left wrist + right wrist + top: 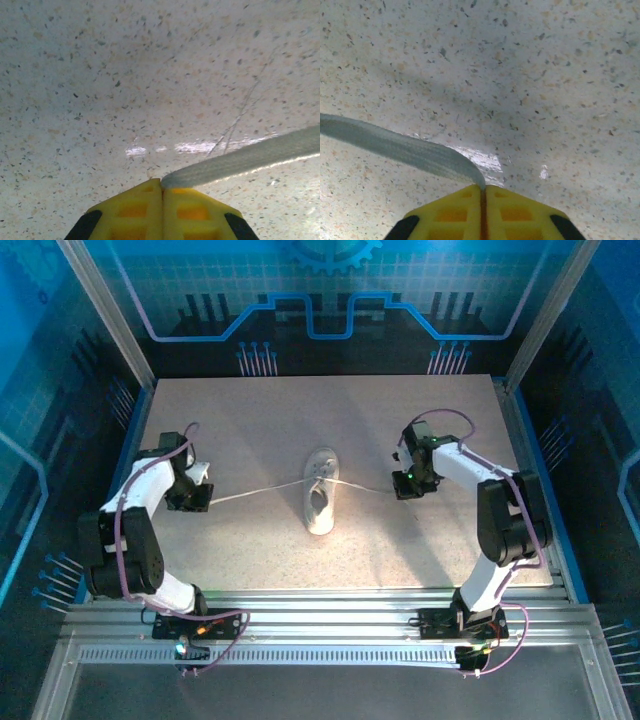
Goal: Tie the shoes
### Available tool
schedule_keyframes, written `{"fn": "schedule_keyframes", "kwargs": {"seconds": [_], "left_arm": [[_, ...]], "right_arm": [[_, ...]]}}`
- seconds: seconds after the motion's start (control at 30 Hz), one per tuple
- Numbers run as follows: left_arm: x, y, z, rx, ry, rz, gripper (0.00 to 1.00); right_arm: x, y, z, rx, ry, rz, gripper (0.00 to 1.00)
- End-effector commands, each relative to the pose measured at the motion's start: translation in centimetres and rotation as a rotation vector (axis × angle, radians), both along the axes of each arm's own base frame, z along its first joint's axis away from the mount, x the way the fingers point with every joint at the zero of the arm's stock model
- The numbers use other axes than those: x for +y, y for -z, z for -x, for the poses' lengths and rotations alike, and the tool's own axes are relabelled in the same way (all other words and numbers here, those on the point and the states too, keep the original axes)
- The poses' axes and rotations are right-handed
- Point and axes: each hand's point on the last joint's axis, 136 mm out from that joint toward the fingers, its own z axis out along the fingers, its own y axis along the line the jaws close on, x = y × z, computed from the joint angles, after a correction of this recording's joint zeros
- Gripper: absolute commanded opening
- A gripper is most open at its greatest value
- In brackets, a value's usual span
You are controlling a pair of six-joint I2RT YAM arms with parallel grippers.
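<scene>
The shoe [320, 502], a small white low-top sneaker, lies in the middle of the table with its toe away from the arm bases. One thin white lace [255, 491] runs taut from it to the left, another lace [365, 487] to the right. My left gripper [200, 498] sits low at the left end, its yellow fingers [130, 212] pressed together on the lace [250, 157], which leaves at the tips [161, 181]. My right gripper [403, 488] holds the other lace [395, 142] the same way, pinched at its tips [483, 187] with a hairline slit between the fingers [520, 212].
The speckled beige tabletop [250, 430] is bounded by aluminium frame posts and blue printed walls [320, 300]. A slotted metal rail [320, 615] runs along the near edge by the arm bases.
</scene>
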Motion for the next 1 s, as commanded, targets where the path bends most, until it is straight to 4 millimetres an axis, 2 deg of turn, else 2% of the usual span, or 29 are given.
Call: {"fn": "schedule_keyframes", "kwargs": {"seconds": [0.0,0.03,0.07,0.1,0.23,0.3,0.37,0.53,0.6,0.7,0.83,0.97], "left_arm": [[1.2,0.3,0.9,0.066,-0.004,-0.063,0.02],[1.2,0.2,0.8,0.057,0.002,-0.066,0.17],[1.3,-0.1,0.6,0.037,0.009,-0.069,0.29],[1.3,-0.5,0.4,0.013,0.015,-0.074,0.34],[1.1,-2.6,-0.9,-0.074,0.052,-0.077,0.46],[0.0,-4.0,-1.7,-0.124,0.105,-0.041,0.48],[-2.1,-5.2,-2.7,-0.171,0.184,0.006,0.50],[-10.6,-6.9,-5.4,-0.254,0.413,0.086,0.55],[-14.1,-6.4,-6.5,-0.270,0.497,0.113,0.59],[-16.9,-4.0,-6.9,-0.231,0.682,0.037,0.60],[-17.0,-0.2,-6.8,-0.135,0.902,-0.120,0.59],[-17.2,1.8,-7.2,-0.124,1.004,-0.126,0.59]], "right_arm": [[0.5,0.2,0.2,0.012,0.026,-0.023,0.21],[0.5,-0.1,0.2,-0.001,0.027,-0.029,0.29],[0.6,-0.6,0.1,-0.019,0.029,-0.038,0.34],[0.7,-1.3,0.0,-0.045,0.023,-0.049,0.36],[0.9,-3.9,-0.3,-0.128,0.004,-0.068,0.43],[1.2,-5.0,-0.5,-0.160,-0.021,-0.077,0.46],[1.8,-5.9,-0.6,-0.193,-0.049,-0.074,0.46],[5.3,-7.1,-1.2,-0.286,-0.150,-0.094,0.46],[7.3,-7.3,-1.5,-0.311,-0.182,-0.117,0.45],[9.6,-7.6,-1.6,-0.326,-0.225,-0.157,0.45],[10.9,-7.9,-1.3,-0.347,-0.255,-0.174,0.45],[10.9,-7.8,-1.4,-0.364,-0.246,-0.176,0.45]]}}
